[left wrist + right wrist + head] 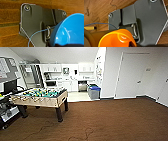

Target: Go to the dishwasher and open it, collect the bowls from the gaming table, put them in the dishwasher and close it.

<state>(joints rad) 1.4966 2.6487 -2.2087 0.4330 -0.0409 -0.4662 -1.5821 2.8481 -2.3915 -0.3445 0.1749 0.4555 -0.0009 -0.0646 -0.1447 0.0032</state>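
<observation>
**Brown wood floor crossing: both bowls in transit toward the kitchenette**

Brown wood floor fills most of the room in the head view, and the robot faces across it toward a white kitchenette at the far wall. This heading suits the task: the dishwasher (82, 86) appears there as a steel-fronted unit under the counter, well apart from the robot. At this range its door state cannot be confirmed; it looks shut or nearly so.

A table-football table (41, 98) with green field stands to the left. A grey bin with a blue lid (94, 91) sits just beside the dishwasher, at the kitchenette threshold, and may narrow the approach.

The bowls are with the arms, not on any table. The left wrist view shows the blue bowl (71, 31) large and close to the camera, tilted so its interior faces the lens, with the robot's dark grey base beneath it. That position is consistent with carriage at the left gripper. The right wrist view shows the yellow bowl (117, 38), rendered orange here, in the same close, tilted attitude near the right gripper.

Finger state: neither wrist view resolves the fingers, so whether they pinch the bowl rims cannot be told. Judged stage: collection complete, loading pending.
</observation>
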